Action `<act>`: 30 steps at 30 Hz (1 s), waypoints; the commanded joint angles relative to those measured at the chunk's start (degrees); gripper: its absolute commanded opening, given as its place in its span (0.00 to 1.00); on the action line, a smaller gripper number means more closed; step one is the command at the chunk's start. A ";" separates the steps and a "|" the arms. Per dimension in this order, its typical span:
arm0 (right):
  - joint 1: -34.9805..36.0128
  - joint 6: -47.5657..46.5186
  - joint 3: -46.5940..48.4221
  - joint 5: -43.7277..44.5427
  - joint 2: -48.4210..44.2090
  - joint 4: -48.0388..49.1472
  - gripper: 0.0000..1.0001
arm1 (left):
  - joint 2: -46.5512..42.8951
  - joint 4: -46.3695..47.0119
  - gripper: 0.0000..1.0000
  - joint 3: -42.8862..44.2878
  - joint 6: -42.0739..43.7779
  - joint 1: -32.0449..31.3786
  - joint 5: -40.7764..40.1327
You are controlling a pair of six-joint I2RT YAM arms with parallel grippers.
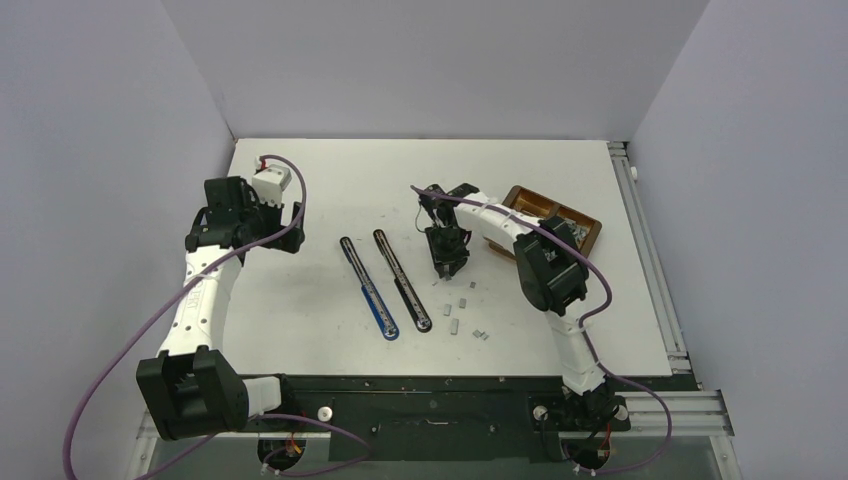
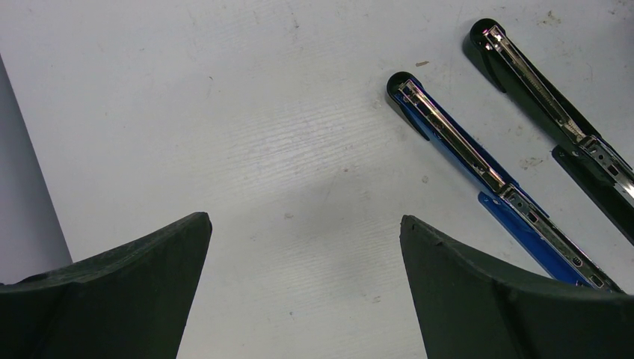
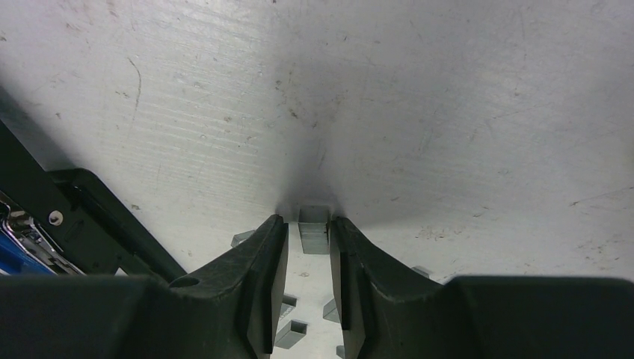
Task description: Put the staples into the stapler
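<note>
The white table (image 1: 300,170) is seen from above, with a brown tray (image 1: 522,195) set at its far right. 2 staplers are laid open and flat side by side near the middle, the blue stapler (image 1: 368,288) on the left and the black stapler (image 1: 402,282) just beside it on the right.

The left gripper (image 2: 303,219) is held over bare table to the left of both staplers. Its jaws are spread wide and nothing is held between them.

The right gripper (image 3: 308,221) is pointed down at the table just right of the black stapler, its jaws drawn close with only a narrow gap left. 1 staple block (image 3: 314,233) is seen lying on the table in that gap, right at the fingertips. Whether it is actually pinched cannot be told.

The other staples (image 1: 457,325) are scattered loose on the table, nearer the arm bases than the fingertips and to the right of the black stapler.
</note>
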 commanded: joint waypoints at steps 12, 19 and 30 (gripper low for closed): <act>0.18 -1.68 0.98 3.99 2.79 -1.42 0.26 | -1.03 1.91 0.96 0.93 0.66 0.80 1.28; 0.19 -2.31 2.21 3.86 3.54 -2.38 0.19 | -1.35 1.75 0.96 1.00 0.82 0.89 1.15; 0.63 -2.04 0.78 2.02 -1.08 1.65 0.09 | -0.88 0.95 0.96 1.63 -0.25 0.95 2.30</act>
